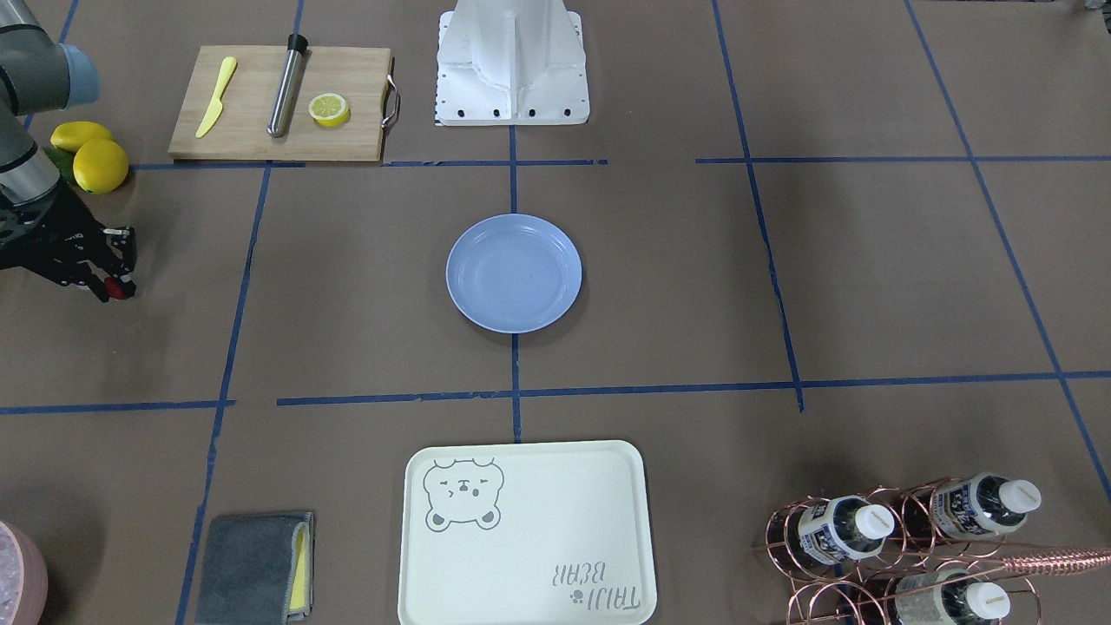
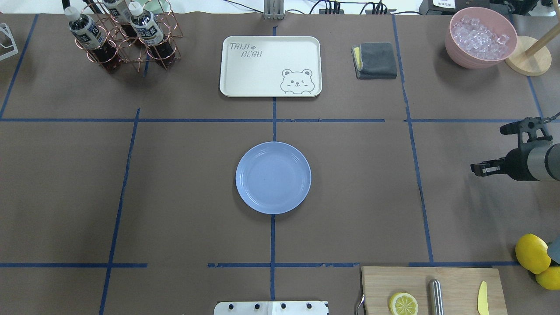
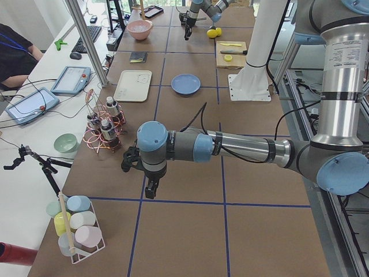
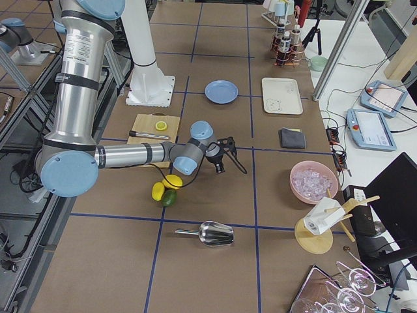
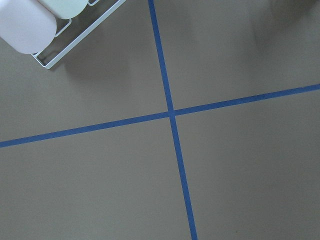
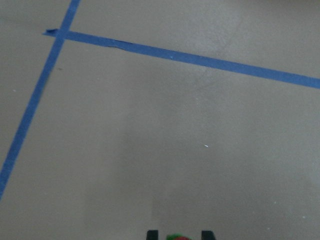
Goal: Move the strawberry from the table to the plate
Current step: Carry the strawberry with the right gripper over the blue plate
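Jaws round one strawberry (image 1: 117, 289), one plate (image 1: 514, 273)

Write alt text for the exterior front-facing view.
The right gripper, at the view's left edge, holds the strawberry over the table. The light blue plate sits empty at centre, a cream tray below it.

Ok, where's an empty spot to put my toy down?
The plate and the brown table all around it are bare, from the bear tray to the cutting board. It's crowded in the corners: the bottle rack, the ice bowl, and the lemons beside the board.
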You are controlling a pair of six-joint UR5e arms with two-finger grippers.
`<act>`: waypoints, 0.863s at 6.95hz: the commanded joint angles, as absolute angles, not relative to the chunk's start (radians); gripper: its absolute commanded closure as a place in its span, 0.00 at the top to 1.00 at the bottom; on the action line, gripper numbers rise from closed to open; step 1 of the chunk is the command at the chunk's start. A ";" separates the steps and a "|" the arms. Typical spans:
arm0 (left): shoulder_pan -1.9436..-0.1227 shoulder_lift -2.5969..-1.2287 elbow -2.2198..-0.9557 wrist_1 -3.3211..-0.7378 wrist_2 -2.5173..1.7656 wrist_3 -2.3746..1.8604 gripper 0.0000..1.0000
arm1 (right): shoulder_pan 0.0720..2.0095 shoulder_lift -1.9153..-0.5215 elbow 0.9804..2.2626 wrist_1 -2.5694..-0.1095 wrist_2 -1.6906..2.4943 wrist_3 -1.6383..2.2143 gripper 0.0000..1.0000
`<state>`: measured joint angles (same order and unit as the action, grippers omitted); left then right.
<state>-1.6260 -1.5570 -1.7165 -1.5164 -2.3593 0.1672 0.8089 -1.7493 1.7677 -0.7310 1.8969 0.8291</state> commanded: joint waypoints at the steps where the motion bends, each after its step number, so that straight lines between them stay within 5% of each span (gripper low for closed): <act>1: -1.625 -1.557 -1.717 -1.517 -2.358 0.166 1.00 | 0.793 -1.604 1.987 -1.120 1.931 0.908 0.00; 4: -1.624 -1.557 -1.715 -1.516 -2.353 0.163 1.00 | 0.596 -1.077 1.929 -1.612 1.826 1.148 0.00; 6: -1.624 -1.559 -1.713 -1.517 -2.352 0.163 1.00 | 0.498 -0.810 1.678 -1.643 1.725 1.305 0.00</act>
<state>-1.6245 -1.5581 -1.7133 -1.5168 -2.3529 0.1627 0.5625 -0.9750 1.8193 -1.6053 1.7865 1.2202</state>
